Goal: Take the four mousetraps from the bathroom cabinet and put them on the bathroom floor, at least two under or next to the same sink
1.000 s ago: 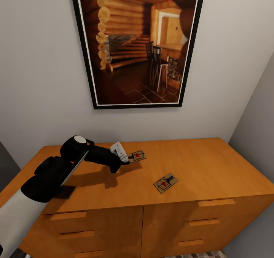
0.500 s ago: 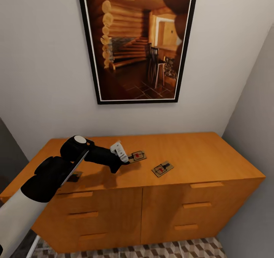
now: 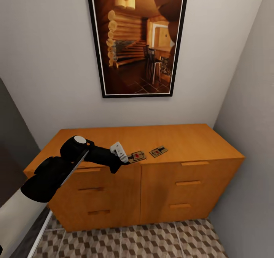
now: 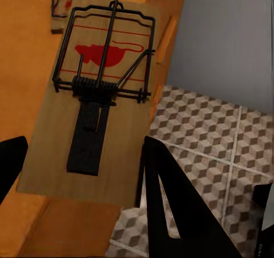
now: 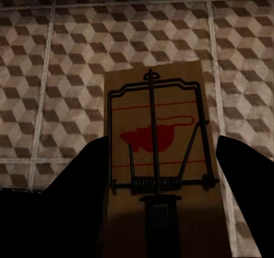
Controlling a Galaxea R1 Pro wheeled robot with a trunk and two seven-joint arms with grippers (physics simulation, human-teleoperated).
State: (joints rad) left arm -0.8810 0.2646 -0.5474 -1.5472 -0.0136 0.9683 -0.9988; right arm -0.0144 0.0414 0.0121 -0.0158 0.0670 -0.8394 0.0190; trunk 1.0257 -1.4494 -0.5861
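Holding one mousetrap in my left claw, I see it raised off the orange cabinet, level with its front edge, both fingers closed on the board. A second mousetrap lies on the cabinet top just beside it. My right claw grips a third mousetrap above the cube-patterned bathroom floor.
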